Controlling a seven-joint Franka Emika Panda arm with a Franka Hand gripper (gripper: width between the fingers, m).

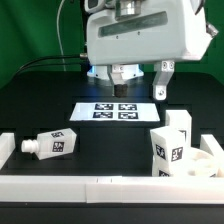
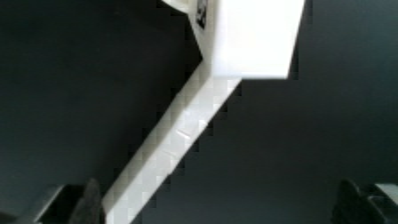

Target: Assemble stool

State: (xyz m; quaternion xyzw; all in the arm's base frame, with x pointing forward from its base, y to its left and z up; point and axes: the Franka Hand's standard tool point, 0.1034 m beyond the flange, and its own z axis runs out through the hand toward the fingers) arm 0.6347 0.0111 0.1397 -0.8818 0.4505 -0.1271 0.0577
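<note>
The job looks roughly partway: the stool seat [image 1: 208, 160] sits at four o'clock on the tabletop [image 1: 60, 100] with two legs [image 1: 172, 148] upright against it, a third leg [image 1: 52, 145] lies loose at eight o'clock, and the claw [image 1: 130, 82] hangs open and empty at twelve.

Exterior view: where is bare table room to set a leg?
Free: the table between the lying leg and the upright legs, from the marker board to the front rail. Crowded: the exterior view's right, around the seat.
</note>
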